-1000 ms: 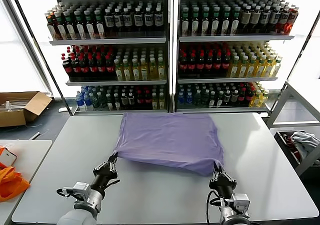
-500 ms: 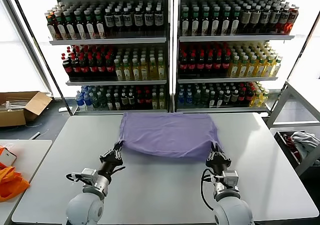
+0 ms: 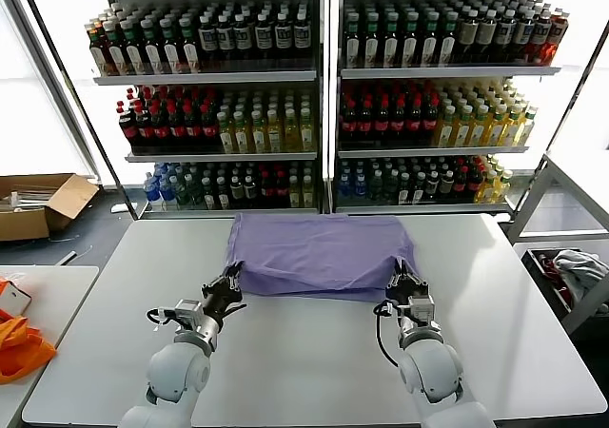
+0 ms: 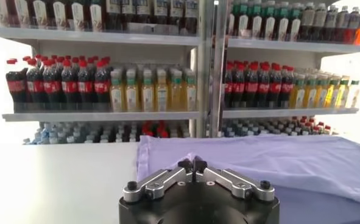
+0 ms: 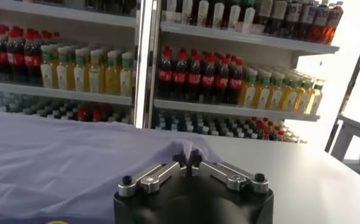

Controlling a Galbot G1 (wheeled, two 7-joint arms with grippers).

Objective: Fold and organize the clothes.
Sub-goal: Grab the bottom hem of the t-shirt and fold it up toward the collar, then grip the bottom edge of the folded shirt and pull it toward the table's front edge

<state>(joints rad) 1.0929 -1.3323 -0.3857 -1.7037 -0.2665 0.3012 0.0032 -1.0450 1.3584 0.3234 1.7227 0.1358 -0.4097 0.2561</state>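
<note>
The lavender T-shirt (image 3: 319, 252) lies folded over itself on the far half of the grey table (image 3: 304, 361). My left gripper (image 3: 229, 281) is shut on the shirt's near left corner. My right gripper (image 3: 401, 278) is shut on its near right corner. Both hold the near edge well above the table. In the left wrist view the left gripper (image 4: 192, 163) pinches purple cloth (image 4: 277, 161). In the right wrist view the right gripper (image 5: 189, 159) pinches a raised peak of the shirt (image 5: 58, 161).
Shelves of bottles (image 3: 324, 95) stand behind the table's far edge. An orange bag (image 3: 17, 344) lies on a side table at the left. A cardboard box (image 3: 38, 204) sits on the floor at the left. A metal cart (image 3: 566, 257) with a grey-white cloth bundle stands at the right.
Both grippers have moved away from me toward the shelves, carrying the shirt's near edge over the rest. The visible shirt has become shorter front to back.
</note>
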